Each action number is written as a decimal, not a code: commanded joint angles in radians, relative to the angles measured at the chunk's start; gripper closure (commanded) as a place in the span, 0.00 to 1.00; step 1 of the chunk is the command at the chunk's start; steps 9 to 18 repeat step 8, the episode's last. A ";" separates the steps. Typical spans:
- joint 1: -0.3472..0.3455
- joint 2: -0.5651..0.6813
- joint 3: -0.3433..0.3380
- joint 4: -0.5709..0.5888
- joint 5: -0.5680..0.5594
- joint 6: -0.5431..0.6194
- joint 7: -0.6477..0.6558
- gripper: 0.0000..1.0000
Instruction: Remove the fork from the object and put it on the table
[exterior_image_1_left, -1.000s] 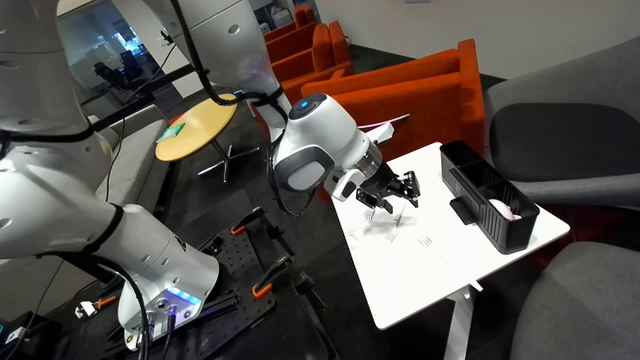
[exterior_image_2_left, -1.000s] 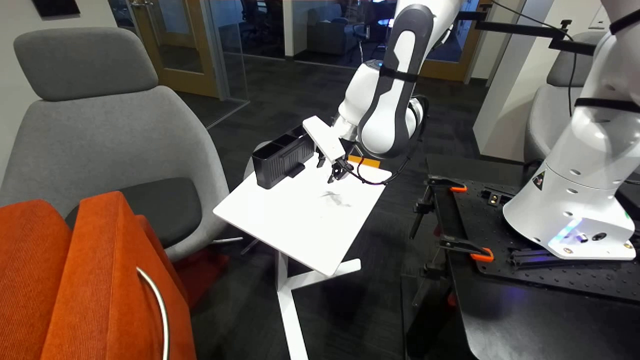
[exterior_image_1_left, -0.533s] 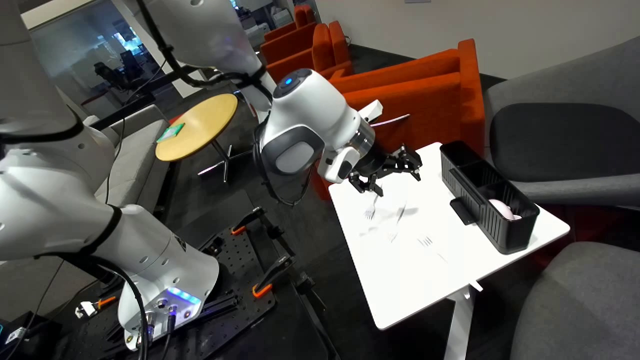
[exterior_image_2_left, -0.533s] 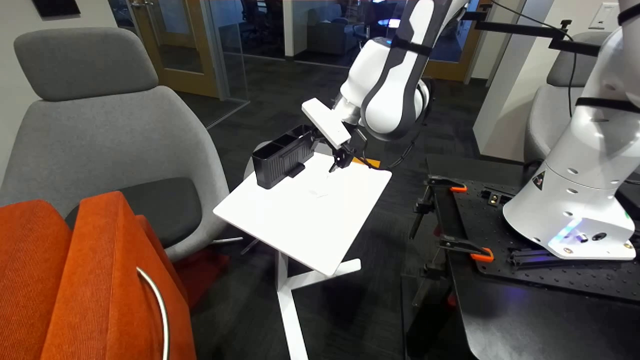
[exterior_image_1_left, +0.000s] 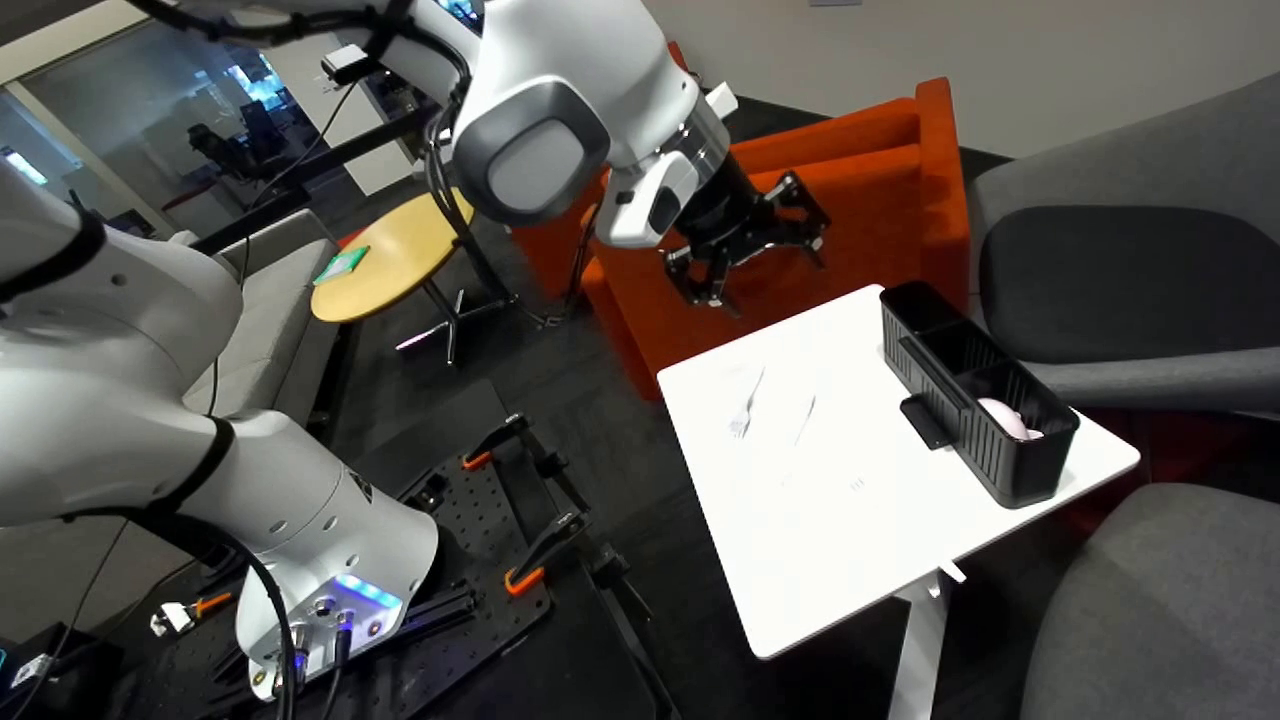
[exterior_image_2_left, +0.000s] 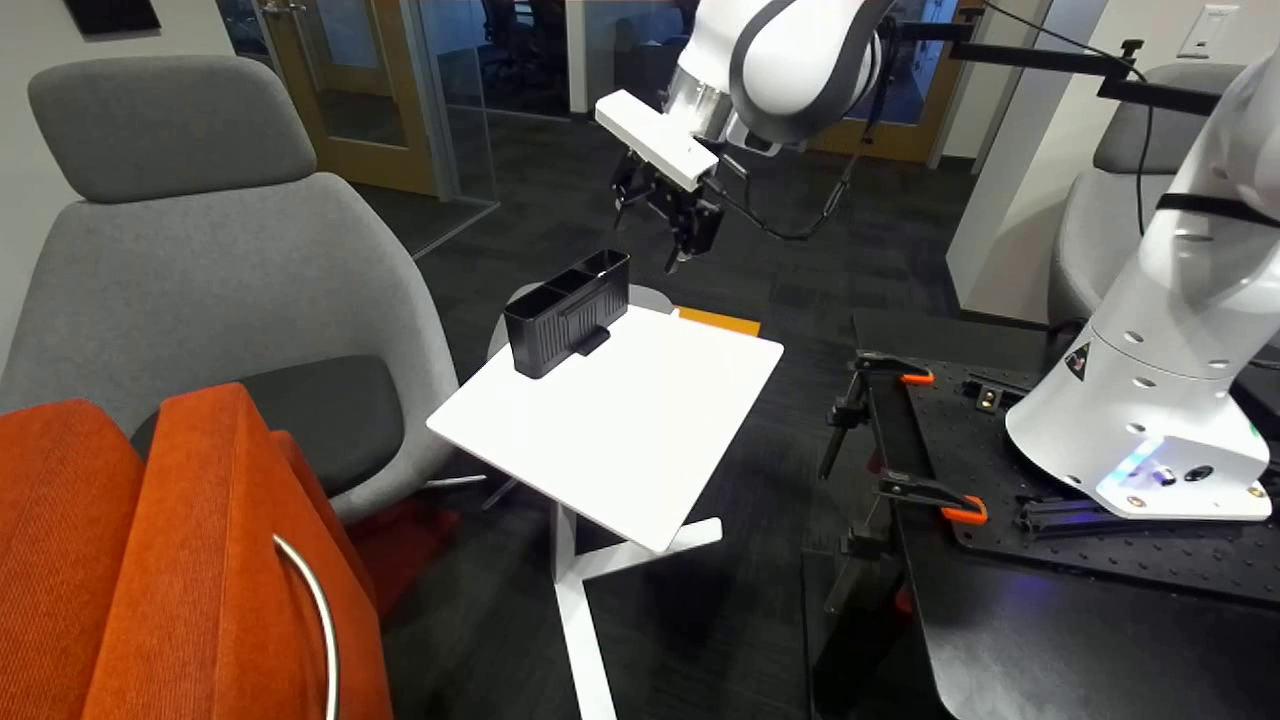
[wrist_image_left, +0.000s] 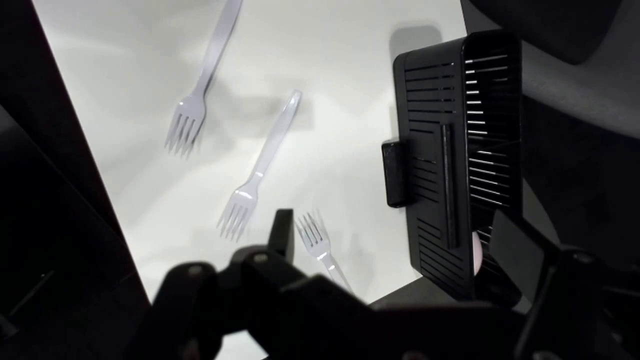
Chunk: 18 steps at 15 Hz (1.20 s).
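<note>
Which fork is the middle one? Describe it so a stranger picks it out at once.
Find the white table, then the rack on it. In the wrist view, the middle fork lies left of the rack, between the upper fork and lower fork. Of the three, only it shows whole there, handle tip to tines.

Wrist view. Claw (wrist_image_left: 401, 239): lower part cut off by bottom edge, blurred. Far fork (wrist_image_left: 213, 57), beyond claw: handle end cropped by top edge. Near fork (wrist_image_left: 321, 253), seen beside claw: handle end hidden behind claw. Pale item (wrist_image_left: 477, 252): partly hidden by black rack (wrist_image_left: 461, 160); kind unclear.
</note>
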<state>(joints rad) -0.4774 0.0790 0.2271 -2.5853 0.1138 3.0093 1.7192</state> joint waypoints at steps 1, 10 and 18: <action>0.123 -0.085 -0.118 0.039 0.109 -0.157 -0.143 0.00; 0.248 -0.094 -0.276 0.050 0.079 -0.187 -0.166 0.00; 0.248 -0.094 -0.276 0.050 0.079 -0.187 -0.166 0.00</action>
